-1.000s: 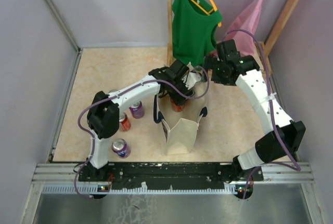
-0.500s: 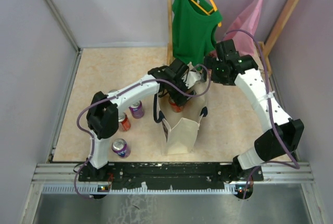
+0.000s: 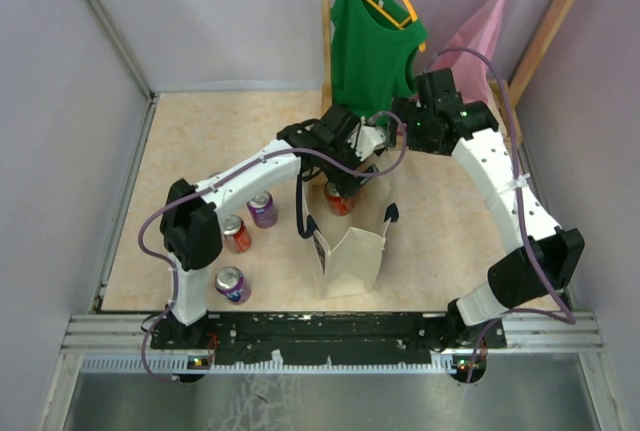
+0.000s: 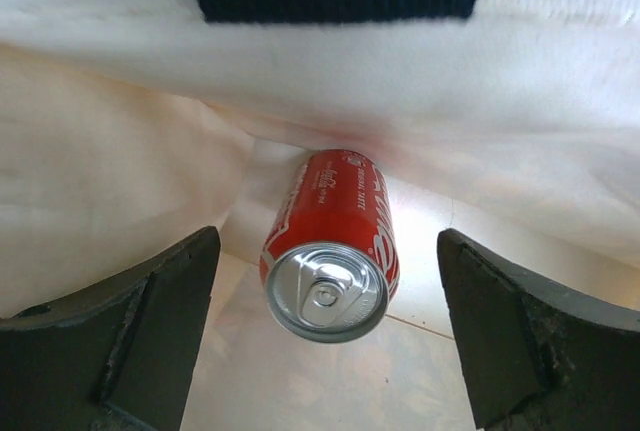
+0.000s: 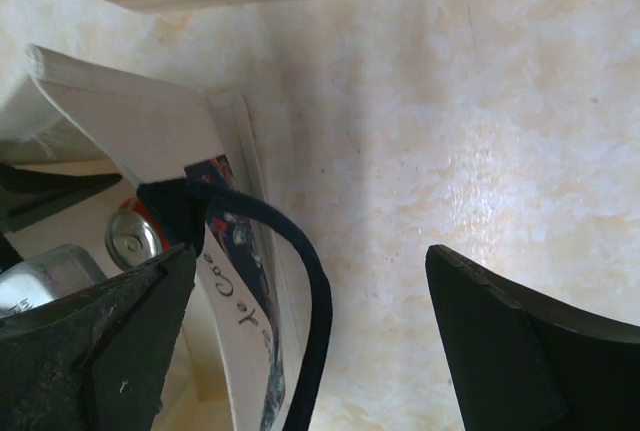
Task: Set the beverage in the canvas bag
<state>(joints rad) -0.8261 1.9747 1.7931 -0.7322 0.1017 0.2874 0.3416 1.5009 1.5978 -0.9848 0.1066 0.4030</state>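
The beverage, a red can [image 4: 335, 216], stands upright inside the beige canvas bag [image 3: 350, 261], at the bag's far end [image 3: 338, 201]. My left gripper [image 4: 328, 251] hangs open just above the can; both fingers stand well off its sides and touch nothing. In the top view the left gripper [image 3: 352, 166] sits over the bag's far rim. My right gripper [image 5: 310, 256] is open beside that rim, with the bag's navy handle [image 5: 312, 296] running loose between its fingers. The can's silver top [image 5: 135, 236] shows past the bag wall [image 5: 150, 121]. The right gripper [image 3: 400, 133] is over the bag's far right corner.
More cans stand left of the bag, among them a purple one [image 3: 262, 209], a red one [image 3: 236, 234] and another purple one [image 3: 232, 283]. A green tank top [image 3: 372, 41] and a pink garment [image 3: 480, 36] hang on a wooden rack [image 3: 325, 31] right behind the bag.
My left gripper has opened wider and lifted away from the red can, which stays standing in the bag. The right gripper has shifted slightly towards the back.
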